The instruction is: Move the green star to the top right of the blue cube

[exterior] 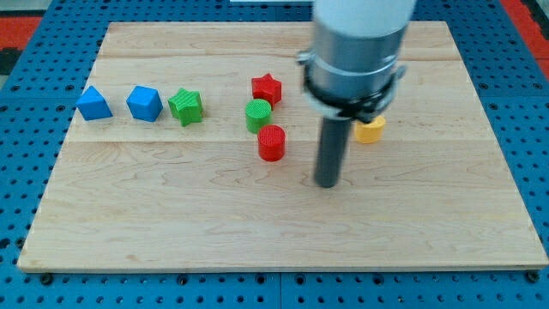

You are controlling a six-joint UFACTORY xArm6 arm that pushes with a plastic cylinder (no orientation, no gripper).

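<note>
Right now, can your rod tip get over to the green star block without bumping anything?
Probably yes, with a detour. My tip sits at the view's right of the red cylinder block and green cylinder block, which lie between it and the green star block. Bare wooden board below them leaves a way round.

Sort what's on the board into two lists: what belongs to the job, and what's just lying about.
Job:
green star
blue cube
my tip, right of the red cylinder

Lying about:
blue triangular block
red star
green cylinder
red cylinder
yellow block
</note>
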